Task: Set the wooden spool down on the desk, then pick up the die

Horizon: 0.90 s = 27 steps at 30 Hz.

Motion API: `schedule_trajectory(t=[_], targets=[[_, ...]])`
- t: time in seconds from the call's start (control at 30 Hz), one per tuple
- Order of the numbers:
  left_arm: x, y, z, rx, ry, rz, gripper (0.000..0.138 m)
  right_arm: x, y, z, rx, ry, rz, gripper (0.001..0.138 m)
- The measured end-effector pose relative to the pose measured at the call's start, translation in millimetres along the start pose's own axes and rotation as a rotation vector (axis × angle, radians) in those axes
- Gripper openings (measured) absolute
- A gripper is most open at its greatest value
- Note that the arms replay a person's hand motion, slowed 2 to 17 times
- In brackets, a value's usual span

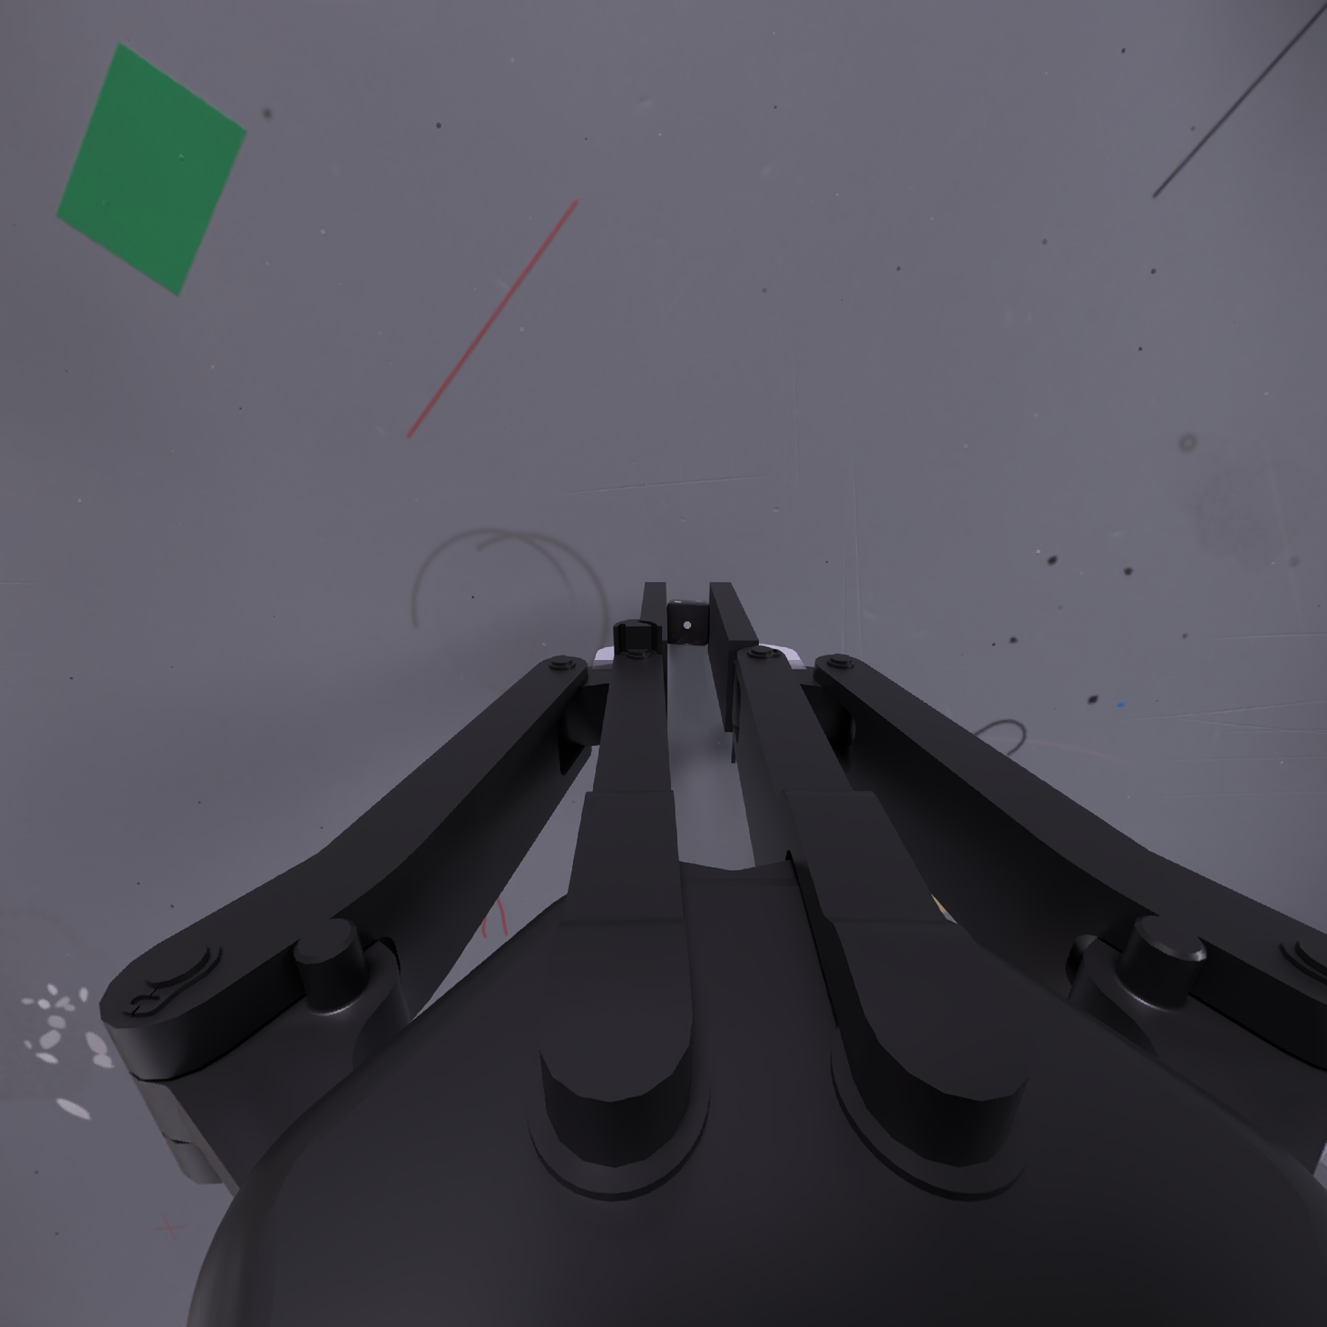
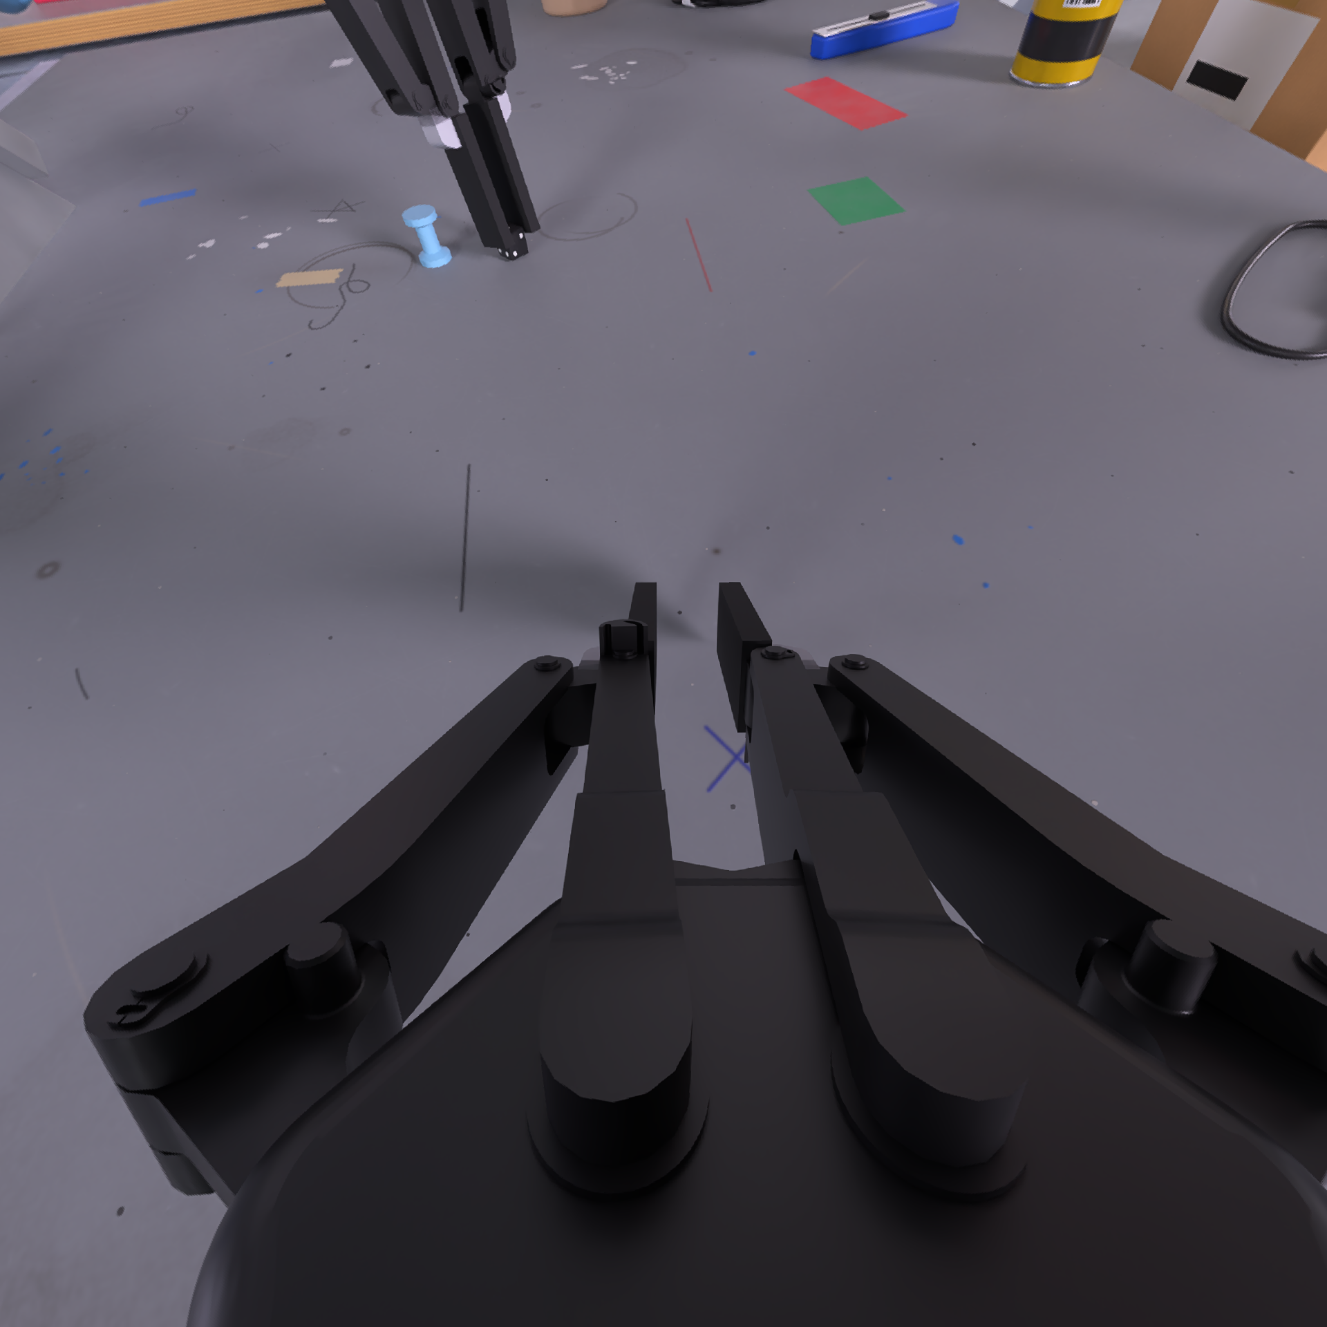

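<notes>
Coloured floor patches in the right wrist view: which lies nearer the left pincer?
The green patch; the red patch lies farther back, beside the blue tool.

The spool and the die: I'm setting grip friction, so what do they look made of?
The spool is uniform pale blue with a matte, smooth surface and no visible grain, so it reads as painted wood or plastic. The die, held in the left gripper, is black with white pips and a slight sheen, probably hard plastic.

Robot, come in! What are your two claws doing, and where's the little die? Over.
Left gripper shut on small black die. Light blue spool standing on grey desk. Right gripper open, empty. Nothing blocking.
</notes>
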State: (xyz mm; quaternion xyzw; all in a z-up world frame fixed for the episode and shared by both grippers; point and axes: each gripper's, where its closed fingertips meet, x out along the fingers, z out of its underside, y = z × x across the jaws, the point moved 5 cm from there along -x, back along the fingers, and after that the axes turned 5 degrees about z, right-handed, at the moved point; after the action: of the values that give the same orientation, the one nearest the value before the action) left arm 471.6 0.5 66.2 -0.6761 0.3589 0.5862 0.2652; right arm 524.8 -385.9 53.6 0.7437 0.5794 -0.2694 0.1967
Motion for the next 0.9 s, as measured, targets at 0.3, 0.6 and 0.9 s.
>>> schedule_trajectory(t=[0.3, 0.6, 0.9], targets=[[0.1, -1.3, 0.1, -0.002, 0.003, -0.017, 0.016, 0.1, 0.2, -0.1, 0.0, 0.001, 0.0, 0.023], [0.1, -0.8, 0.2, -0.002, 0.009, -0.022, 0.016, 0.3, -0.3, 0.0, -0.001, -0.002, -0.003, 0.023], [0.3, 0.8, 0.4, -0.003, 0.032, -0.037, 0.016, 0.4, 0.0, 0.0, 0.0, -0.002, -0.003, 0.023]])
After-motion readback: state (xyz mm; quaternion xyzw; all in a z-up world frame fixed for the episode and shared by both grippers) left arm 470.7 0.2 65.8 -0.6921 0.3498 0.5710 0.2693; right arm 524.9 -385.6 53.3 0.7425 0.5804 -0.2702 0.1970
